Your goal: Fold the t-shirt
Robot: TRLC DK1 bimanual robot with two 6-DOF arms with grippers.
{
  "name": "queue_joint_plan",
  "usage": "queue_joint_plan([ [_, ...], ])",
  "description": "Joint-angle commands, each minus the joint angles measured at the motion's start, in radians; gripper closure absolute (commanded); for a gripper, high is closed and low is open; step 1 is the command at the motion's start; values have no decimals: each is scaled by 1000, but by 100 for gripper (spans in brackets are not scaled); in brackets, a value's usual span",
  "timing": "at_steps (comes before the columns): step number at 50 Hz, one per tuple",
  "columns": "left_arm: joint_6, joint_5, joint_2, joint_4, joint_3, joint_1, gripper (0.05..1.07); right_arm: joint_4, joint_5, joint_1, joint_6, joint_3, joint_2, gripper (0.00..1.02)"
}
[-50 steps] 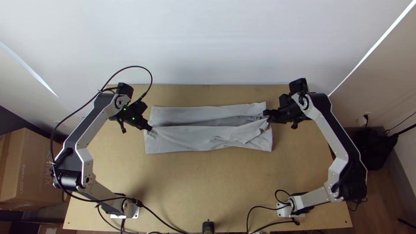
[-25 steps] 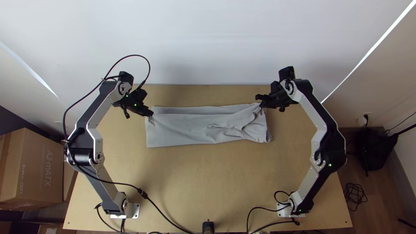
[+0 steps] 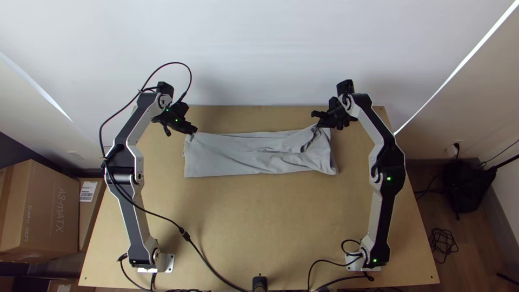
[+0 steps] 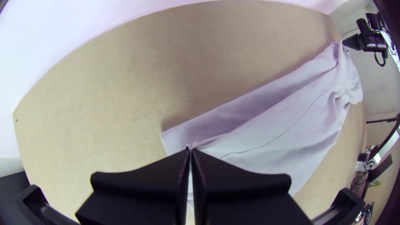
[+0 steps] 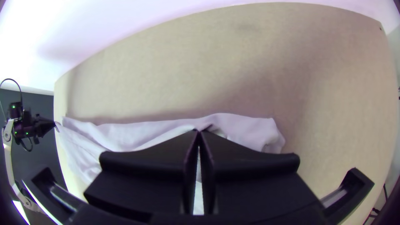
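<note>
Bright, diffuse light; soft shadows on the wooden table [image 3: 254, 227] and the wall [image 3: 259, 48] behind it; wrist views bow its edges.

Pinched cloth [image 4: 199, 145] — mostly hidden, probably

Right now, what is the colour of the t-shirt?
The t-shirt is light grey, best seen from the top view.

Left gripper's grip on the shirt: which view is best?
The left wrist view: the left gripper is close up, pinching the t-shirt. The top view shows it small, at the shirt's far left; the right wrist view, distant.
</note>
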Motion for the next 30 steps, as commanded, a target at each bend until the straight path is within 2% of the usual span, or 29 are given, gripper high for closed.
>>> queue_joint_plan([
  [1,-14,14,37,-17,24,18,105,3,12,-21,19,46,55,100],
  [9,-22,50,30,-1,-36,26,105,6,29,-32,21,49,94,100],
  [14,-50,64,-12,105,-109,31,104,8,29,-38,22,44,103,100],
  [16,-51,64,-20,119,-122,31,97,8,29,-39,24,43,103,100],
  [18,-51,64,-22,121,-123,31,84,9,29,-41,24,44,103,100],
  [20,-48,64,-25,122,-129,31,74,12,29,-43,24,46,100,98],
  [23,-46,64,-39,128,-140,31,66,12,29,-47,24,49,94,83],
  [25,-43,64,-49,139,-149,31,59,12,31,-52,31,55,90,59],
  [28,-39,66,-77,165,-180,32,51,12,32,-59,36,58,80,9],
  [29,-37,67,-88,176,-192,32,50,12,37,-64,36,58,75,2],
  [30,-37,69,-98,183,-201,32,48,12,40,-69,36,61,71,3],
])
